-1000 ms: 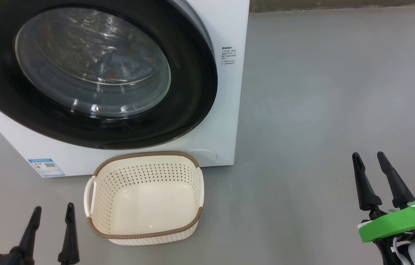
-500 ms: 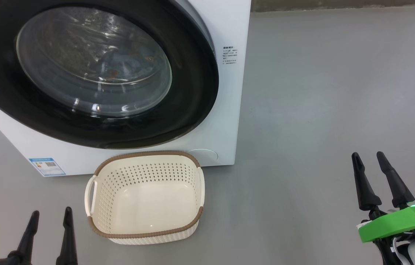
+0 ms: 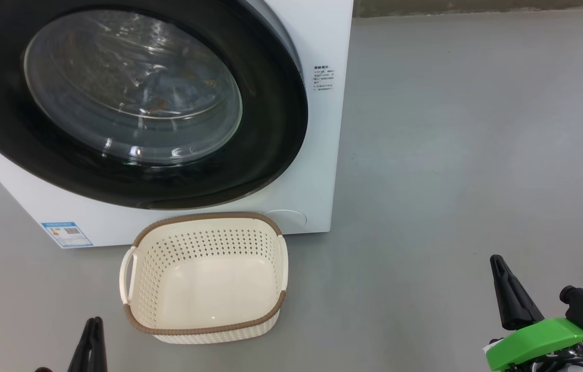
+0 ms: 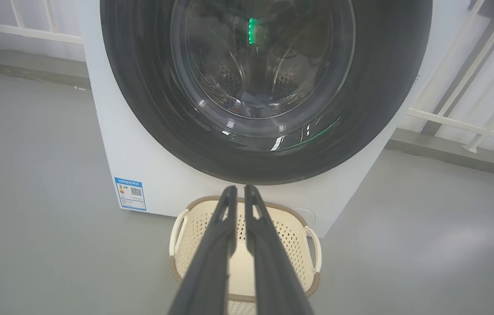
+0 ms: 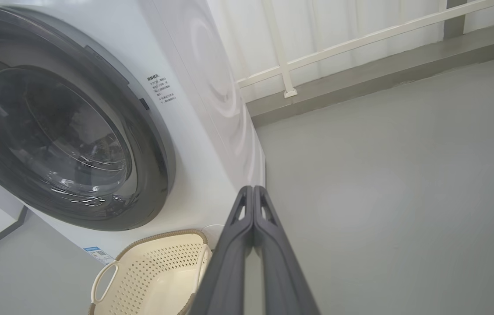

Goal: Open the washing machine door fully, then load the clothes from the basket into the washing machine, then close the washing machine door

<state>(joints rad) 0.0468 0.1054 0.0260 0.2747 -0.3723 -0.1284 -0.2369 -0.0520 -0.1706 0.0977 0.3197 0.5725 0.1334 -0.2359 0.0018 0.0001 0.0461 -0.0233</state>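
Left end effector [image 3: 93, 323] sits at the lower left of the head view, its 2 dark fingers pressed together w/ nothing between them; in the left wrist view they run up the middle, tips nearly meeting, aimed at the basket [image 4: 310, 238] and the machine front, apart from both. Right end effector [image 3: 496, 261] is at the lower right above bare grey floor [image 3: 451, 155], likewise closed on nothing, a green bracket [image 3: 539, 336] behind it; in the right wrist view its 2 fingers [image 5: 273, 262] lie flat against each other. Washing machine door [image 3: 131, 98] lies closed against the front of the washing machine [image 3: 317, 155], black ring glossy, glass porthole bulging at centre. Clothes [image 4: 254, 101] show dimly thru the glass, low in the steel drum: a bit of light-blue fabric, w/ orange-brown specks in the head view. Basket stands upright on the floor just in front of the machine, below the door's bottom edge, bare cream bottom showing, brown rim and 2 side handles clear; can't tell if it touches the machine. Blue energy sticker [image 3: 65, 234] is on the machine's lower corner, left of the basket in the head view. White railing [image 5: 339, 48] runs behind the machine
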